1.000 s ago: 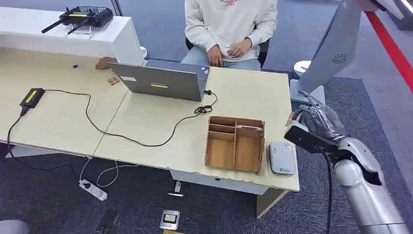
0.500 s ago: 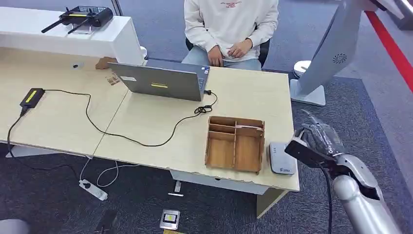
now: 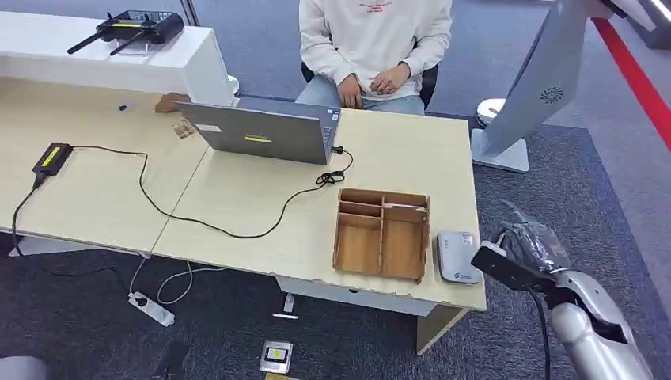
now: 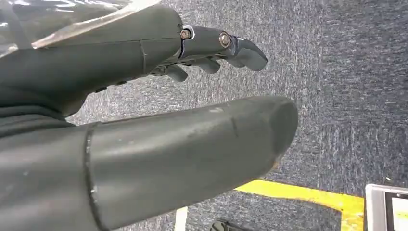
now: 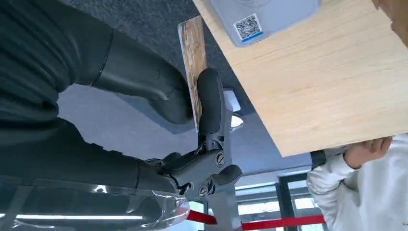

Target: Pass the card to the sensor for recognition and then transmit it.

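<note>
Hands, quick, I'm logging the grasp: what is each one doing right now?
Left hand: open, holding nothing.
Right hand: pinching the card by its edge.

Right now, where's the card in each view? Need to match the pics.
Head view: the card is not discernible; the right hand hangs just off the desk edge, beside the grey sensor.
Left wrist view: not in it; the left hand hangs over carpet.
Right wrist view: the card stands edge-on, pinched between thumb and finger, near the sensor's QR sticker.
Shared landmark: the sensor on the desk corner, in the head and right wrist views.
</note>
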`<state>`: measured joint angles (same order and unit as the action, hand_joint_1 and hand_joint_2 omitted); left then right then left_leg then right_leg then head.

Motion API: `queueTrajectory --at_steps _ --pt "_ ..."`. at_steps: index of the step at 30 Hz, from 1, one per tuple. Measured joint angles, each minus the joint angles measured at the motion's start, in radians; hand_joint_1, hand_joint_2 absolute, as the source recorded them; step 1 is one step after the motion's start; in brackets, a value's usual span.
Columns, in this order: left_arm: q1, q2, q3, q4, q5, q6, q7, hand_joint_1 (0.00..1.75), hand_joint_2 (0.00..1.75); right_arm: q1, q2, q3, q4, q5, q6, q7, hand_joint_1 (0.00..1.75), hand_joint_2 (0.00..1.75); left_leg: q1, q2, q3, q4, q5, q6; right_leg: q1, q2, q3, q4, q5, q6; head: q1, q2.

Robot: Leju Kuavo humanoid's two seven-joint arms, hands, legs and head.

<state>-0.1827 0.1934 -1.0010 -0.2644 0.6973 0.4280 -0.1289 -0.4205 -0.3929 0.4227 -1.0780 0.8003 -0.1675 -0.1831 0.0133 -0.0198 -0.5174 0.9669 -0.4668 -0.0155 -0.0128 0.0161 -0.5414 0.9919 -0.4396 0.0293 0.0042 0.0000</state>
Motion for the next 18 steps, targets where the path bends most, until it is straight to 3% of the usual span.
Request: queueTrajectory --at_steps 12,18 --pt "-0.001 0.000 0.000 0.001 -0.008 -0.007 0.000 0.00 0.00 0.001 -0.012 0.000 0.042 -0.005 -0.015 -0.004 1.75 1.75 0.000 0.000 0.000 0.000 0.000 0.000 0.000 0.000 0.000 0.000 0.000 0.000 0.000 0.000" --pt "-0.001 0.000 -0.001 0.002 -0.029 0.015 -0.026 0.00 0.00 0.004 -0.015 -0.005 0.037 -0.013 -0.093 -0.009 1.75 1.75 0.000 0.000 0.000 0.000 0.000 0.000 0.000 0.000 0.000 0.000 0.000 0.000 0.000 0.000"
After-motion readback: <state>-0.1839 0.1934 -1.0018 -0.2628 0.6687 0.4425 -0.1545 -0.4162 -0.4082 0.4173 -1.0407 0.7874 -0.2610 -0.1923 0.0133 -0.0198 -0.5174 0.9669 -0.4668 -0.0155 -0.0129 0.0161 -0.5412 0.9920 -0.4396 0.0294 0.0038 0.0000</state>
